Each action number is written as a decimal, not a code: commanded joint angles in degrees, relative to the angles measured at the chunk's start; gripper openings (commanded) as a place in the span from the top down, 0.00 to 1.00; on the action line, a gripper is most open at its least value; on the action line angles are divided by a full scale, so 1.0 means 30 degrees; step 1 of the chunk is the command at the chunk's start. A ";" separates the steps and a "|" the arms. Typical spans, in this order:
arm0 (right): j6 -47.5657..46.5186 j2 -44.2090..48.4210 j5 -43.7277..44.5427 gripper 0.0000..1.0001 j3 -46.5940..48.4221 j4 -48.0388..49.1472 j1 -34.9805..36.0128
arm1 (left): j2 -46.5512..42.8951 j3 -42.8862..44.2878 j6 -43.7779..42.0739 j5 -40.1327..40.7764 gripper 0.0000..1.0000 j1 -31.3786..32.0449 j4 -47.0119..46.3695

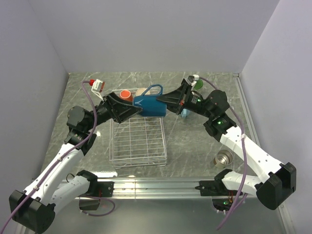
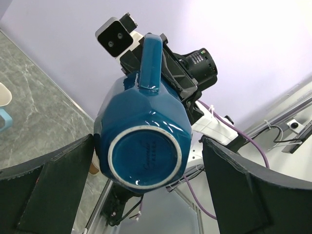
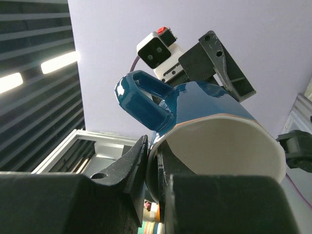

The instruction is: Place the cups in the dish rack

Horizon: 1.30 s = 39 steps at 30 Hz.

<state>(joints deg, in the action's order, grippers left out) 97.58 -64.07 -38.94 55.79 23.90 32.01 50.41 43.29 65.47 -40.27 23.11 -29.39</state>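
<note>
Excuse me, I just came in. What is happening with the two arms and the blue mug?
The right gripper pinches the rim of the dark blue mug and holds it in the air over the far end of the dish rack. The left gripper is wide open, its fingers on either side of the mug's base. The orange mug stands in the rack, and the small metallic cup stands on the table, outside the rack.

dark blue mug (image 2: 146, 131): glossy glazed ceramic | dish rack (image 1: 138, 146): white wire | table (image 1: 195, 141): smooth marbled

Can't see most of light blue cup (image 1: 184, 113) under right gripper (image 1: 165, 101), nor beige cup (image 1: 140, 91) behind dark blue mug (image 1: 149, 105).
</note>
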 commanded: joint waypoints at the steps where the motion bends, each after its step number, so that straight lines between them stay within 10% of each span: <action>1: 0.0695 -0.0116 0.0761 1.00 0.0183 0.3281 0.0491 | -0.0106 0.0482 0.0061 -0.0346 0.03 0.0147 -0.1103; 15: 0.1164 -0.0440 0.1522 1.00 -0.1045 0.4513 0.1224 | 0.0100 0.0746 0.0060 0.0182 0.21 0.0235 -0.0809; 26: 0.1399 -0.1200 0.1905 1.00 -0.1224 0.5245 0.1869 | 0.0305 0.1069 0.0032 -0.0023 0.16 0.0382 -0.0751; 36: 0.1195 -0.1524 0.1818 1.00 -0.1517 0.5103 0.2074 | -0.0016 0.1332 -0.0524 0.0093 0.99 0.0440 0.0358; 39: 0.0405 -0.1144 0.1904 0.92 -0.1604 0.3580 0.2074 | -0.0367 0.1479 -0.1110 0.0386 1.00 0.0440 0.1619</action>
<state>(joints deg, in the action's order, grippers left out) 101.08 -68.03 -32.95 51.18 35.75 35.51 50.78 44.05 64.10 -36.80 22.92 -25.17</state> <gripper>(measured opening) 0.169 0.825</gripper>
